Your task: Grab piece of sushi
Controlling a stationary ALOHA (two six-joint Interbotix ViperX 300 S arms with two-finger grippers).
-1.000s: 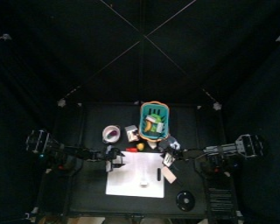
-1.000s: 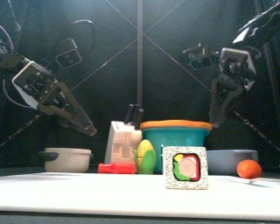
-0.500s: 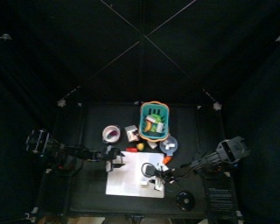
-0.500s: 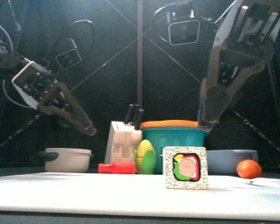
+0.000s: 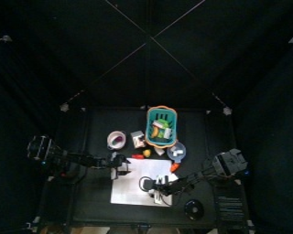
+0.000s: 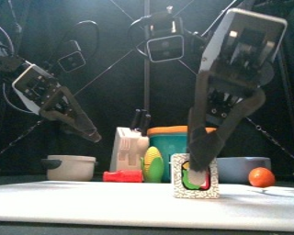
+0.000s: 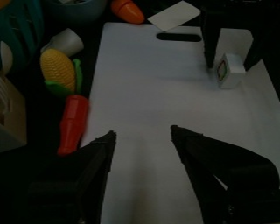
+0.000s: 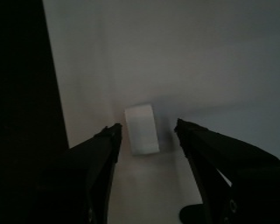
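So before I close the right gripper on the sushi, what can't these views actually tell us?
- Front view: the right gripper covers part of the sushi piece; contact cannot be judged.
- Right wrist view: the sushi piece lies between open jaws, but its patterned face is hidden.
- Top view: the sushi on the white mat is too small, under the arm.
- Left gripper rests open; nothing hidden there.

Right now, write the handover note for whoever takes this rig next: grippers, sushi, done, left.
Right gripper: jaws open, lowered over the sushi piece, one jaw each side; not closed on it.
Left gripper: open, empty, resting over the white mat's left side.
Sushi piece: upright on the white mat, near its front; in the front view the right arm partly covers it.
Behind the mat: teal basket, white bowl, orange toy carrot, toy corn.
Done: approach and straddle.
Left: close the jaws on the sushi and lift.
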